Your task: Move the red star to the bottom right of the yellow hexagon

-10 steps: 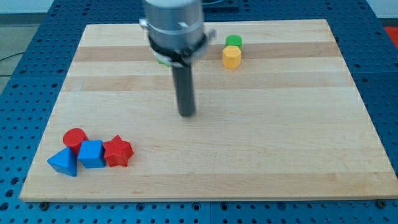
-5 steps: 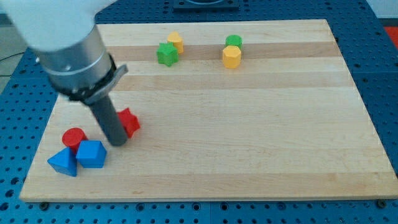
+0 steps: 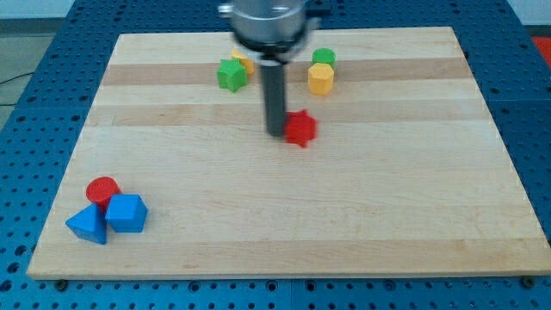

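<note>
Light wooden board (image 3: 387, 215) on blue pegboard table (image 3: 26, 172); wide bare wood across the view's right and bottom. Dark rod hangs upright from the view's top, no pincer on it, nothing held; my tip (image 3: 275, 133) touching red star block (image 3: 300, 129) on its left side. Star sits below and slightly left of yellow hexagon block (image 3: 320, 79), apart. Green cylinder (image 3: 324, 58) touches hexagon's top. Green star (image 3: 230, 75), small yellow block (image 3: 244, 58) top left. Red cylinder (image 3: 103, 190), two blue blocks (image 3: 126, 213) cluster bottom-left corner.

The red star (image 3: 300, 129) lies flat near the board's middle. The yellow hexagon (image 3: 320, 79) sits above it, slightly toward the view's right, apart.
</note>
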